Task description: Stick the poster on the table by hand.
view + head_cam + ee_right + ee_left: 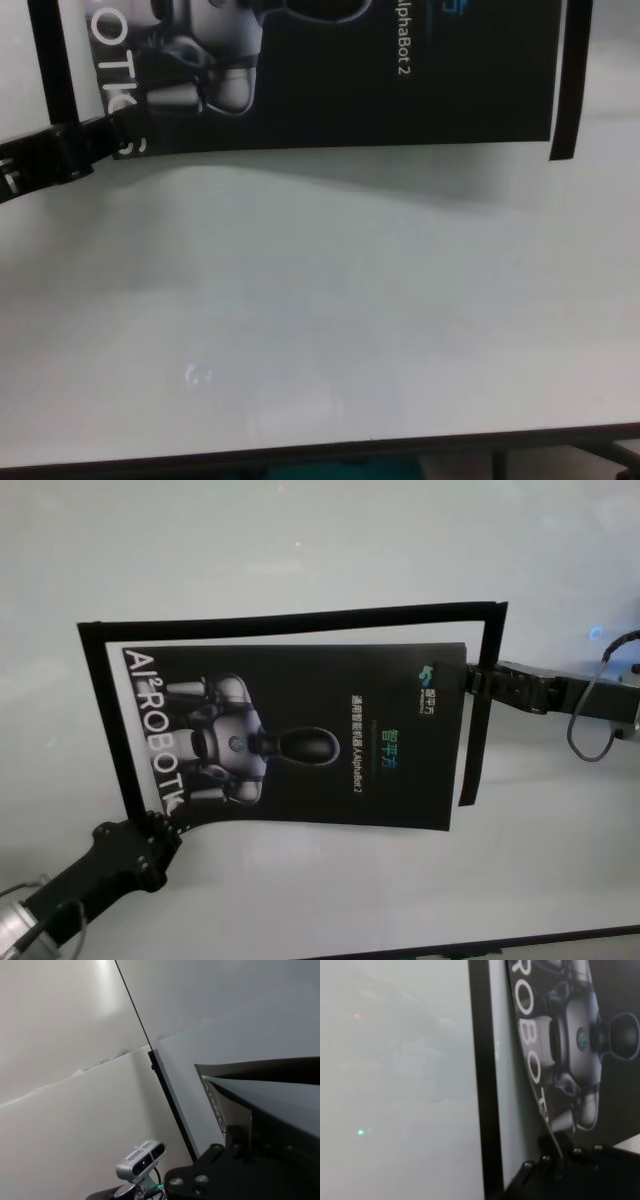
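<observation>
The poster (300,740) is a black glossy sheet with a grey-white robot picture and white lettering. It hangs a little above the table (300,550) and casts a shadow in the chest view (400,70). My left gripper (162,825) is shut on its near-left corner, by the lettering, as the left wrist view (555,1152) shows. My right gripper (470,678) is shut on the far-right edge, also seen in the right wrist view (240,1135). The sheet bows slightly between the two grips.
Narrow black tape strips outline a frame on the table: one along the far side (290,620), one on the left (482,1085), one on the right (572,80). The table's front edge (300,455) is near. A camera is seen low in the right wrist view.
</observation>
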